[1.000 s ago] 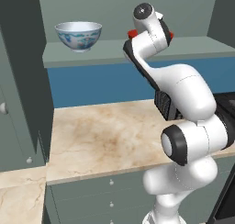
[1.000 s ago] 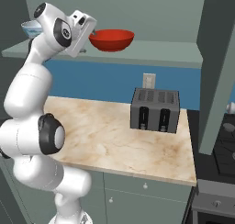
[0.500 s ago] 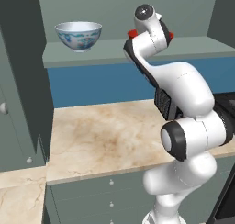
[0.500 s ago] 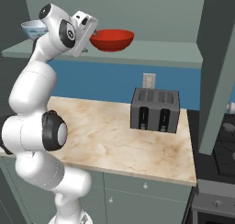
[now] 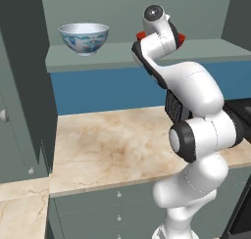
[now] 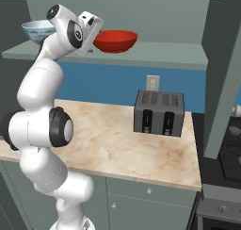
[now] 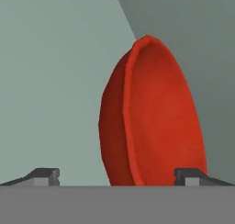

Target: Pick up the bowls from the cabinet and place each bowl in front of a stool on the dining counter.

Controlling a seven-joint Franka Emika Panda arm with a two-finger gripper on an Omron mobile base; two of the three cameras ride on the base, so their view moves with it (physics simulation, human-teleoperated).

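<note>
Red and glossy, the bowl [image 7: 151, 117] on the cabinet shelf [image 6: 155, 59] looks rigid, light, slippery — we judge its rim the best hold — our gripper [image 7: 117, 176] spread wide before it.

So my arm's stretched way up from the bottom of both base views, elbow bent, wrist folded over near the top of the frame. My claw [image 7: 117, 176] is spread wide, with one dark fingertip [image 7: 43, 176] at lower left of the hand view and the other at lower right. Nothing's pinched between them.
</note>
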